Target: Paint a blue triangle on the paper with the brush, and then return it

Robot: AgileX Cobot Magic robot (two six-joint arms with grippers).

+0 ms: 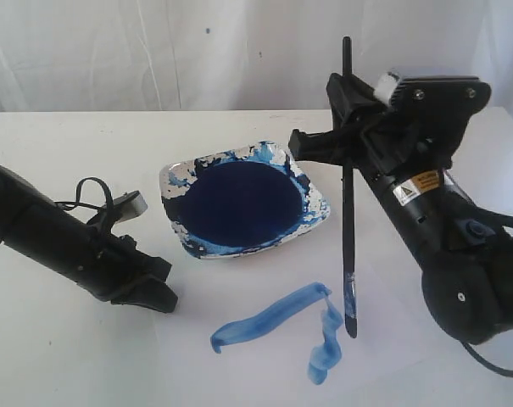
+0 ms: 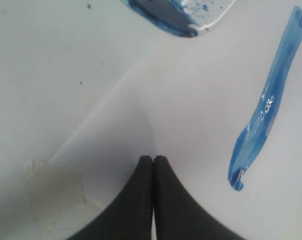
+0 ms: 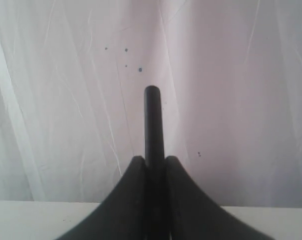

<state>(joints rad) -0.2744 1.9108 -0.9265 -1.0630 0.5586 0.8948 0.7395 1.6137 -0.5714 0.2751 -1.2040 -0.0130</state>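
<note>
My right gripper is shut on the black handle of the brush, which stands nearly upright. Its blue-stained tip is held above the paper in front of the dish, beside the painted strokes. In the right wrist view the handle end of the brush rises between the closed fingers of the gripper. The blue triangle shows as two light-blue strokes meeting at a corner near the brush tip; one stroke of it appears in the left wrist view. My left gripper rests shut and empty on the table at the left.
A white square dish holding a dark blue pool of paint sits mid-table behind the strokes; its rim shows in the left wrist view. A patch of tape lies by the left gripper. White curtain hangs behind.
</note>
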